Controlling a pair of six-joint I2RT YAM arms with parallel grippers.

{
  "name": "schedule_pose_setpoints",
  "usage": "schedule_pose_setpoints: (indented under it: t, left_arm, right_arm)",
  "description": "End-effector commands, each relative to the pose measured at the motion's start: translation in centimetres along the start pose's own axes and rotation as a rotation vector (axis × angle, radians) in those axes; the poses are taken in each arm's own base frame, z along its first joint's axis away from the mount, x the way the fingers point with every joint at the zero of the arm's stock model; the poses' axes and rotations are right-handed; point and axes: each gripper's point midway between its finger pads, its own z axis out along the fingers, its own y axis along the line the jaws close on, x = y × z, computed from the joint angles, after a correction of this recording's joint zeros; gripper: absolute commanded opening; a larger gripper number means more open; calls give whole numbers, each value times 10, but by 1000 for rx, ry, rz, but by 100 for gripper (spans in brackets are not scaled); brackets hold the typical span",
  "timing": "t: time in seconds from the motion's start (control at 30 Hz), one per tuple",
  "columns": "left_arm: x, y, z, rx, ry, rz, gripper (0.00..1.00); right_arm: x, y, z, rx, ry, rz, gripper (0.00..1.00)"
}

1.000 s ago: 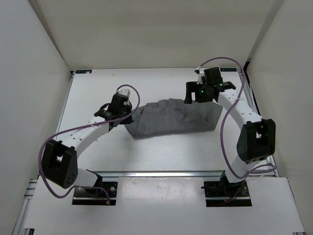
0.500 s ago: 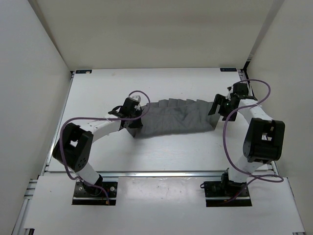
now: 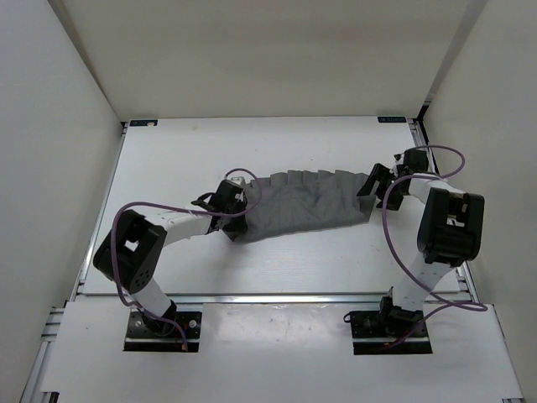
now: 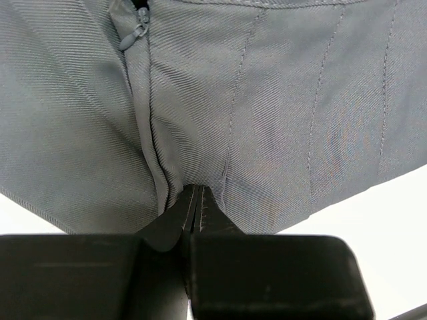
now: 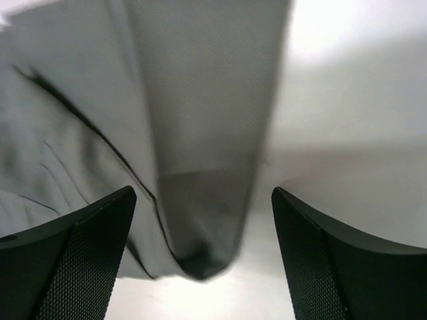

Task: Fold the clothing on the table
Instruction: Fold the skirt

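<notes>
- Folding looks started: the dark grey pleated thin-fabric skirt (image 3: 302,206) lies folded over into a long strip on the large white flat table (image 3: 168,151).
- The left gripper (image 4: 193,200) has its jaws closed on the skirt's left edge.
- The right gripper (image 5: 203,193) has its jaws wide around the right edge, holding nothing.

The skirt (image 3: 302,204) is thin matt grey cloth in a fine diagonal twill with stitched seams. The counter (image 3: 252,151) is smooth white, its rails (image 3: 277,295) silver metal. The left gripper (image 4: 193,193) is matt black plastic; the pads (image 5: 80,260) of the right gripper (image 5: 203,197) are black and finely dotted
</notes>
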Motion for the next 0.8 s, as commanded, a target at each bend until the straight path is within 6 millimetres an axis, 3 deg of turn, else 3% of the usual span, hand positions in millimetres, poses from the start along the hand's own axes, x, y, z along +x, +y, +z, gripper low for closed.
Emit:
schedule_pose_setpoints:
  t: [0.0, 0.13, 0.27, 0.4, 0.5, 0.6, 0.67, 0.77]
  left_arm:
    - [-2, 1, -9, -2, -21, -4, 0]
    - [-3, 6, -10, -16, -25, -8, 0]
    - [-3, 7, -10, -17, -25, -16, 0]
    - [0, 7, -10, -15, -19, -19, 0]
    - [-1, 11, -10, -21, -22, -27, 0]
    - [2, 14, -11, -24, -23, -26, 0]
    - [-3, 13, -13, -18, -36, -21, 0]
    - [-1, 19, -14, -35, -42, -19, 0]
  right_arm:
    - [-14, 27, 15, -194, -23, 4, 88]
    - [-1, 47, 27, -330, 54, 21, 84]
    - [34, 69, 32, -433, 174, -3, 82]
    - [70, 88, 37, -470, 301, -63, 73]
    - [92, 101, 38, -492, 382, -119, 56]
    - [99, 100, 38, -476, 398, -128, 7]
    - [99, 99, 34, -464, 400, -94, 0]
    - [88, 88, 28, -404, 352, -80, 0]
